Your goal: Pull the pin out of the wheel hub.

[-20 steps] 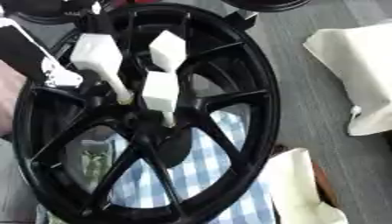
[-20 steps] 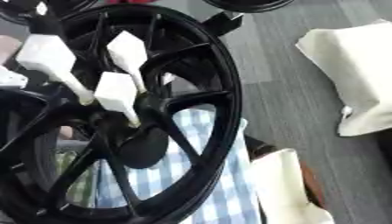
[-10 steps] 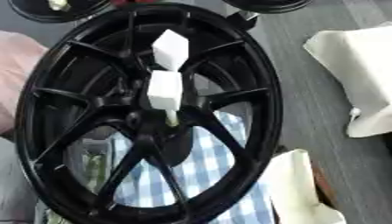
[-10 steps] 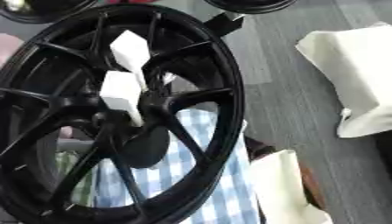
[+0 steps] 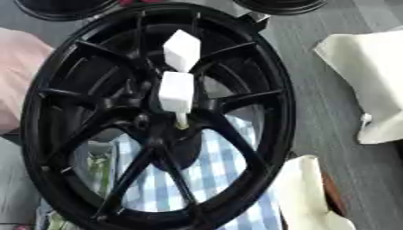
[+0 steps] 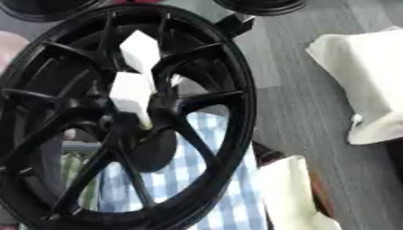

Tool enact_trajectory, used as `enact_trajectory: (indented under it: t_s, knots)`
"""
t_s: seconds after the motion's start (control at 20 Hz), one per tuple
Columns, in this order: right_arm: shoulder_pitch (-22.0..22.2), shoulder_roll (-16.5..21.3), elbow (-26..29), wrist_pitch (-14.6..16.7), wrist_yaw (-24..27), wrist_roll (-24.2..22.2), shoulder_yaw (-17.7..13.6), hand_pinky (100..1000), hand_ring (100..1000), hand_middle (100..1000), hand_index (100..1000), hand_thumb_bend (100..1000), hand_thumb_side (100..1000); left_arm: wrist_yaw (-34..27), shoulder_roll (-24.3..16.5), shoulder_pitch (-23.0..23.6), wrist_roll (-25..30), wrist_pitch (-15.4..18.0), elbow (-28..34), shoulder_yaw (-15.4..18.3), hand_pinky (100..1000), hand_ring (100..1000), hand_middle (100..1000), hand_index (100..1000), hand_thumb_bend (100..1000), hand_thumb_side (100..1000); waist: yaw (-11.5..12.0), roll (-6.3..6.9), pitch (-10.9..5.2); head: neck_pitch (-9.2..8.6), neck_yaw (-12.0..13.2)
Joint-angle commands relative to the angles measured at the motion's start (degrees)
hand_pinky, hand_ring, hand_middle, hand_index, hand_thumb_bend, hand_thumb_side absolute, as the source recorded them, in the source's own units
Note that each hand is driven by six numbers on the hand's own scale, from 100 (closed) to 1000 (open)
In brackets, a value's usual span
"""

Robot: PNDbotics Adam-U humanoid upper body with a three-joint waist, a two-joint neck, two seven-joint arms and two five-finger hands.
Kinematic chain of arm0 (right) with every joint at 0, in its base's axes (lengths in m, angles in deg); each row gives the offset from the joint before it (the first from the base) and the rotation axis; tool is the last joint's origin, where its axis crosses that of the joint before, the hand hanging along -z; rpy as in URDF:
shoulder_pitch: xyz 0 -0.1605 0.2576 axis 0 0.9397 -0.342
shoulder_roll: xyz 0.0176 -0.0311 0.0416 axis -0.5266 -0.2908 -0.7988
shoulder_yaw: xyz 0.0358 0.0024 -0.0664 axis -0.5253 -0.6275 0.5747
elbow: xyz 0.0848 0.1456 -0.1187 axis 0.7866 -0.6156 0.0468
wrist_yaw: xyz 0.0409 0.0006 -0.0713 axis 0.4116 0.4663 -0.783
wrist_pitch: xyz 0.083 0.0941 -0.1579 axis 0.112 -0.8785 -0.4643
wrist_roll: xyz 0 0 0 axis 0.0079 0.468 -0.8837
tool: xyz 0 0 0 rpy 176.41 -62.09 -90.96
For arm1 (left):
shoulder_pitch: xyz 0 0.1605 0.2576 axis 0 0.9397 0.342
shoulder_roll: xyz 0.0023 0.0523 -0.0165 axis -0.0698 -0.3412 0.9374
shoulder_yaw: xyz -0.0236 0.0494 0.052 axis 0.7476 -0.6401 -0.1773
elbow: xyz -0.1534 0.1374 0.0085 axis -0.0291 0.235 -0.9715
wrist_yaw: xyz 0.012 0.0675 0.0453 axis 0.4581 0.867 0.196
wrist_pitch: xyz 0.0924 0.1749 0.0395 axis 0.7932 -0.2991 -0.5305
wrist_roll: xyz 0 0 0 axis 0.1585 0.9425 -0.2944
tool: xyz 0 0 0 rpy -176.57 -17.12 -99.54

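Observation:
A large black spoked wheel [image 5: 277,90] fills the view, seen from above. Two white block-headed pins stand up from around its hub [image 5: 157,128]. The nearer pin [image 5: 176,92] shows a thin pale stem going down into the hub at its lower end. The farther pin [image 5: 182,49] rises behind it, tilted slightly right. Both pins also appear in the right eye view, the nearer pin [image 6: 130,92] and the farther pin [image 6: 140,50]. Neither of my hands shows in either view, and nothing touches the pins.
A blue checked cloth [image 5: 214,170] shows through the lower spokes. White bags [image 5: 370,76] lie to the right on the grey floor, with a cream cloth [image 5: 303,193] at the lower right. A pink bundle [image 5: 15,67] sits at left. Other dark wheels [image 5: 63,6] lie at the top.
One second ago three white pins stood in the wheel, with a hand at the leftmost. That pin and the hand have gone out to the left; two pins remain.

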Motion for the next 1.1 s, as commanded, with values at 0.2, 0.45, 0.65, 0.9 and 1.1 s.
enact_trajectory:
  t_s: [0.2,0.45,0.65,0.9,1.1]
  knots:
    - [-0.6,1.1,1.0,0.2,-0.2,0.3,-1.0,872,752,664,736,100,661,1.7,-3.0,6.0,-6.2,2.1,-3.7,3.6,716,530,326,439,100,100,0.2,-0.2,-0.69,-1.11,0.2]
    - [-0.9,0.8,1.0,0.3,0.0,0.2,-1.0,872,752,664,736,100,663,0.9,-0.9,10.6,-19.1,4.0,-6.0,0.3,734,562,405,532,150,100,-0.2,-0.24,-0.54,-1.34,0.4]
    - [-1.1,0.7,1.0,0.3,0.1,0.1,-1.0,872,752,664,737,100,664,0.0,0.0,12.2,-19.7,5.6,-7.4,-0.8,791,675,580,718,294,100,-0.3,-0.2,-0.48,-1.45,0.3]
    - [-1.0,0.6,0.9,0.4,0.1,0.1,-1.0,872,752,664,737,100,665,0.7,0.2,12.5,-17.0,6.7,-9.2,-1.0,888,858,822,909,671,580,-0.5,-0.14,-0.48,-1.42,0.4]
    - [-0.9,0.6,0.9,0.4,0.2,0.1,-1.1,873,752,664,737,100,663,0.9,0.4,12.5,-15.6,7.1,-10.1,-0.6,886,864,827,913,736,680,-0.4,-0.11,-0.46,-1.33,0.3]
